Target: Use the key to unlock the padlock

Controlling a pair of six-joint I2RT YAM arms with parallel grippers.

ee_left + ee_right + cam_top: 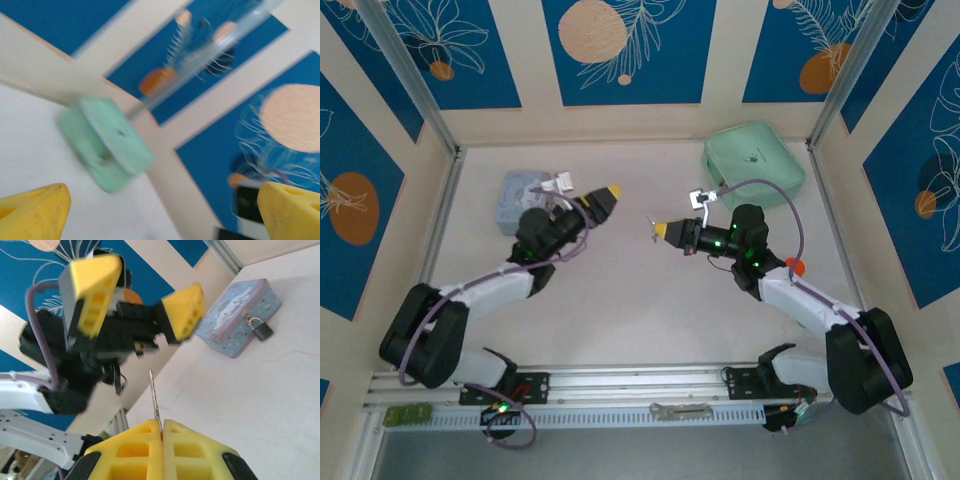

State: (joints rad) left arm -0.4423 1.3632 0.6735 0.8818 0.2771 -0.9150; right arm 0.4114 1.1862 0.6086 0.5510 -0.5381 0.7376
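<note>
Count: I count one padlock [261, 329], one key [154, 396], one light-blue tin [239, 315], one green case [755, 165] and two arms.
Left arm: I see it reaching forward over the left half of the table [620, 320], with its tip turned toward the middle.
Left gripper [142, 294]: released. Its yellow fingers [35, 212] stand wide apart with nothing between them.
Right arm: it reaches in from the right, with its tip pointing left, facing the left gripper. The two are near each other but apart.
Right gripper [161, 426]: clenched on the key, whose thin blade sticks out from between the pads.
Padlock: it hangs at the front of the tin, on the far left of the table, shackle closed.
Tin: lid down. I cannot tell the contents.
Green case: closed, at the far right of the table. The left wrist view of it is blurred.
</note>
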